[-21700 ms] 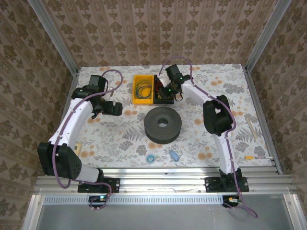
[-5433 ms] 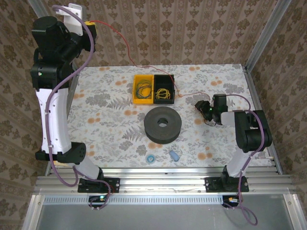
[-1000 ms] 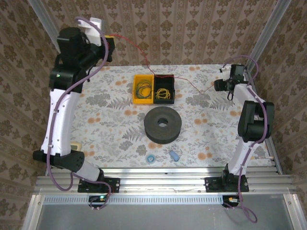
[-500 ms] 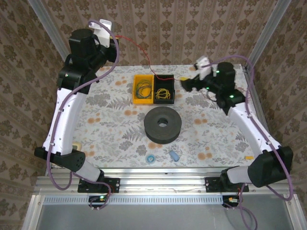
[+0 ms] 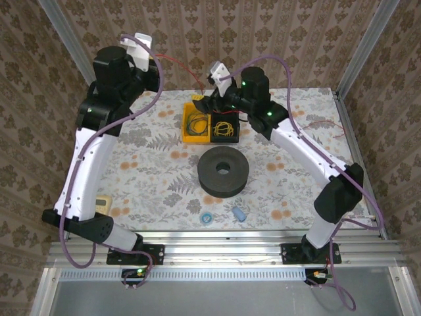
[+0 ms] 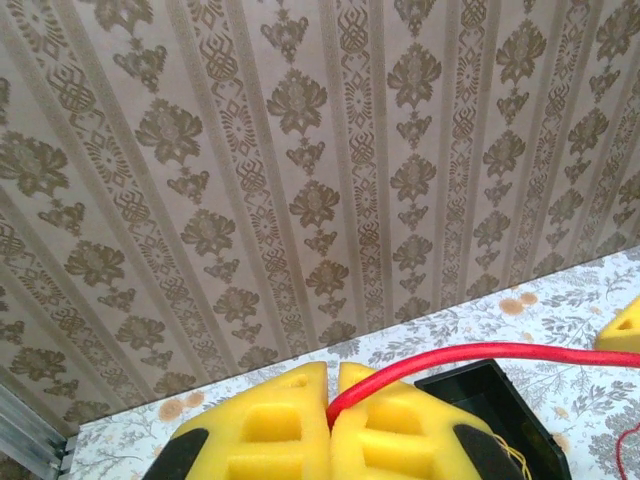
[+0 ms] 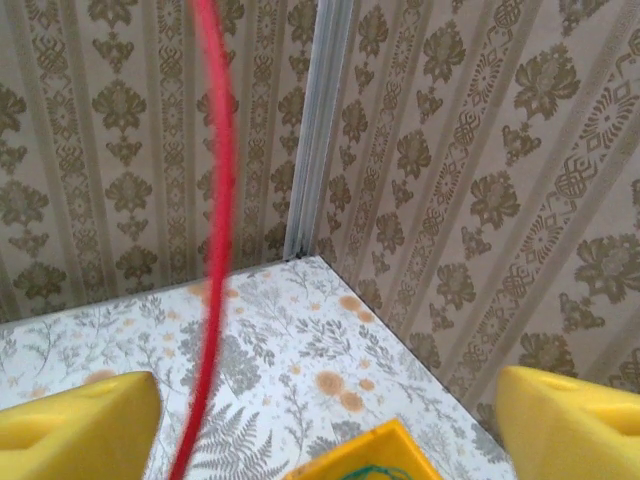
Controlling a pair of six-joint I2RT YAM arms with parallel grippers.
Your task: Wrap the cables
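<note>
The red cable (image 5: 183,72) hangs in the air from my raised left gripper (image 5: 156,60) down toward the bins. In the left wrist view the yellow pads of the left gripper (image 6: 333,375) are shut on the cable (image 6: 480,353), which leaves them to the right. My right gripper (image 5: 202,99) hovers over the back edge of the yellow bin (image 5: 195,123). It is open (image 7: 325,430): the cable (image 7: 215,200) runs between its pads, close to the left pad (image 7: 80,425), untouched. The dark grey spool (image 5: 223,171) lies flat mid-table, bare.
A black bin (image 5: 225,125) with yellow wire adjoins the yellow bin, which holds green coils. A blue tape ring (image 5: 207,217) and a blue cylinder (image 5: 239,213) lie near the front edge. Patterned walls and metal posts close in the back and sides.
The right arm swung from the back right corner leftward to the bins, its jaws standing open around the cable. The left arm shifted slightly right, still gripping the cable.
</note>
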